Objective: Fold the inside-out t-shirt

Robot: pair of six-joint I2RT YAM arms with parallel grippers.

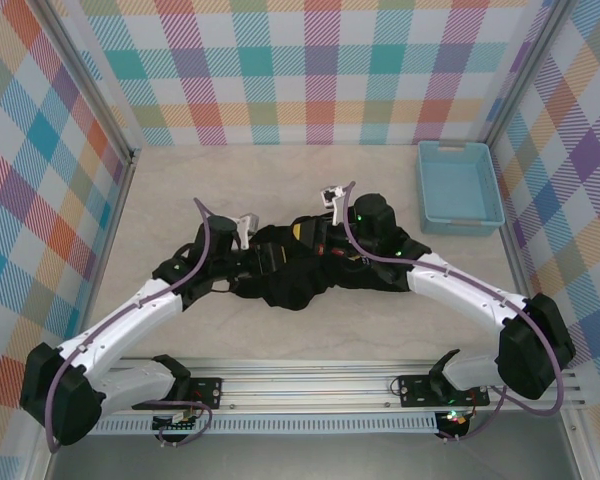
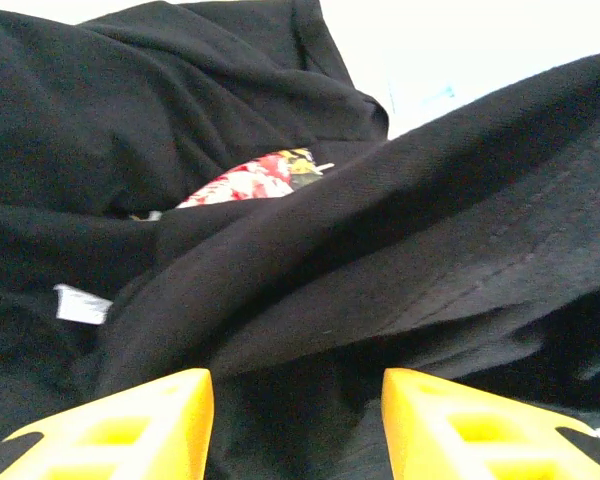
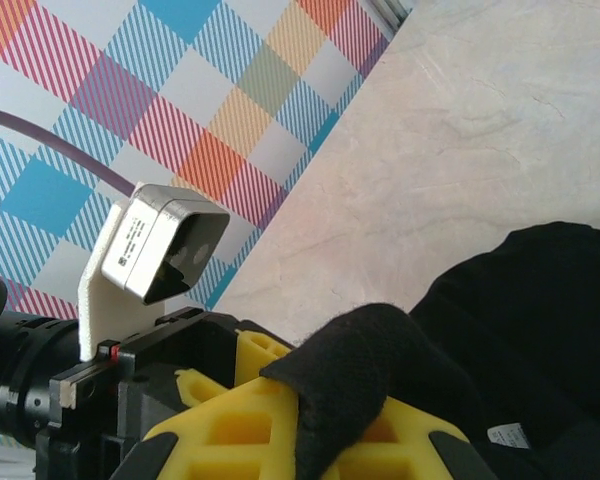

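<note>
The left arm (image 1: pixel 130 320) and right arm (image 1: pixel 470 290) are reaching forward and inward from their bases, elbows swung out wide, wrists nearly meeting at mid-table. The left gripper (image 2: pixel 298 425) is holding its yellow fingers (image 2: pixel 130 430) apart, tips lying low. The right gripper (image 3: pixel 340 425) is clamping its own fingers (image 3: pixel 265 405) together, pinching a fold of the inside-out t-shirt (image 3: pixel 540 330) between them

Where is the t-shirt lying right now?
In the top view, the black t-shirt lies bunched at the table's middle, left of and nearer than the light-blue basket.
</note>
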